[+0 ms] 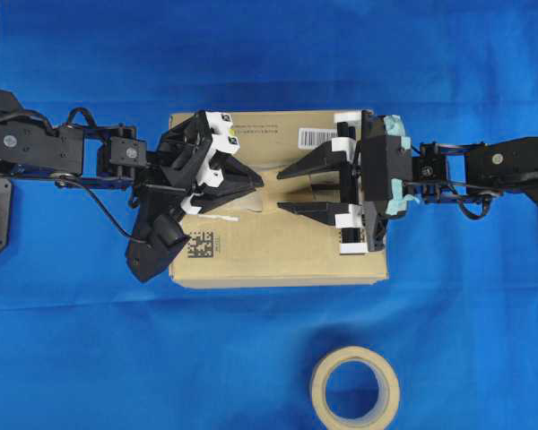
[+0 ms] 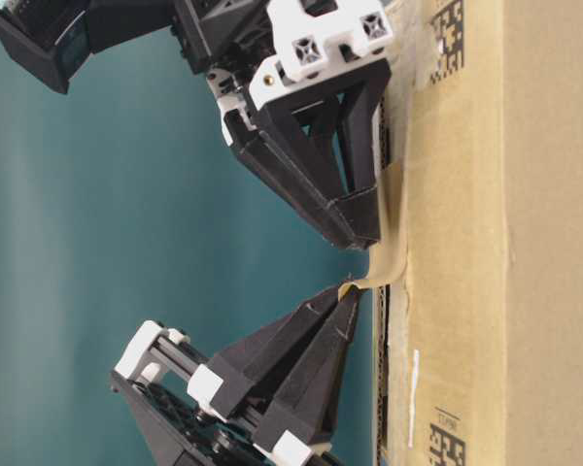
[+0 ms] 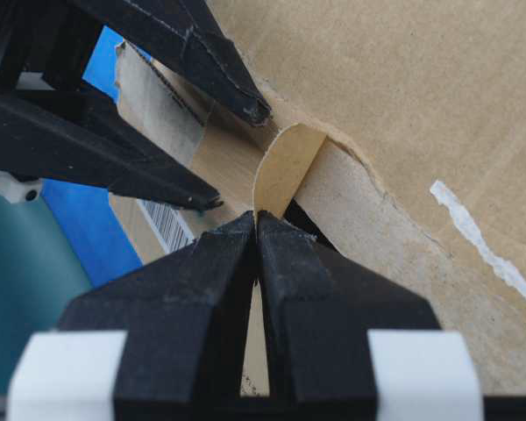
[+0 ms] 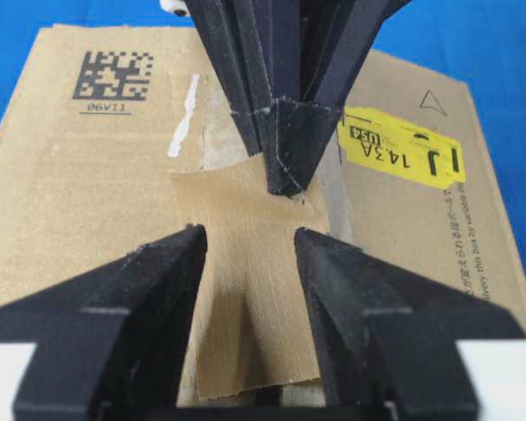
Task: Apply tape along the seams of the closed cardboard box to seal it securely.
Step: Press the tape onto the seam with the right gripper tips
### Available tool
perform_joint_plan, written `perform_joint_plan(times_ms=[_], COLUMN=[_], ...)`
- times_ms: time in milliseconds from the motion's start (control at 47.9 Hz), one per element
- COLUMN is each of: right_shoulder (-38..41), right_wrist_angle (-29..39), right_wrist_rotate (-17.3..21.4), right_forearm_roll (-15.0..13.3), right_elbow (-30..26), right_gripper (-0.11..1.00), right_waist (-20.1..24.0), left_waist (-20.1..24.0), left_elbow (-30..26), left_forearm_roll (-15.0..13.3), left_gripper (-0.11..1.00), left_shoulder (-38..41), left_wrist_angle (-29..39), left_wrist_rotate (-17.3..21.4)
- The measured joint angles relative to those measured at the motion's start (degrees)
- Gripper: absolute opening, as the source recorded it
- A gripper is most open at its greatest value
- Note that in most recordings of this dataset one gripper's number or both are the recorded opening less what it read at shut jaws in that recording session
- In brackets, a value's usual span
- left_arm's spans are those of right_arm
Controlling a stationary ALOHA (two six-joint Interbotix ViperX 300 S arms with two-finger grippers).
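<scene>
Box top [image 1: 278,242] center is crowded: left hand [image 1: 255,190] pinched on the tape [image 4: 245,289], right hand [image 1: 282,190] spread open facing it, little gap between; blue counter [image 1: 466,340] open around, tape roll [image 1: 354,388] sits near side.

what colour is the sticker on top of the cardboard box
The sticker is bright yellow with black lettering, clearest in the right wrist view.

A blue table [image 1: 72,358] holds 2 things — a brown box [image 1: 278,255] near the middle and a tan tape roll [image 1: 354,388] close to the front edge, apart from the box.
</scene>
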Motion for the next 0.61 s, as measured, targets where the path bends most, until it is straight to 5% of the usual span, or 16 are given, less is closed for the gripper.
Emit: perform_joint_plan(times_ms=[606], right_shoulder=[2.3], right_wrist_angle=[-0.6], right_wrist_rotate=[0.0], right_forearm_roll=[2.3], right_elbow=[0.8], right_gripper=[0.41], right_waist=[-1.0], left_waist=[0.0], left_elbow=[-0.1], left_forearm_roll=[0.1], left_gripper=[0.02], left_shoulder=[0.1], left_wrist_angle=[0.0], left_wrist_rotate=[0.8])
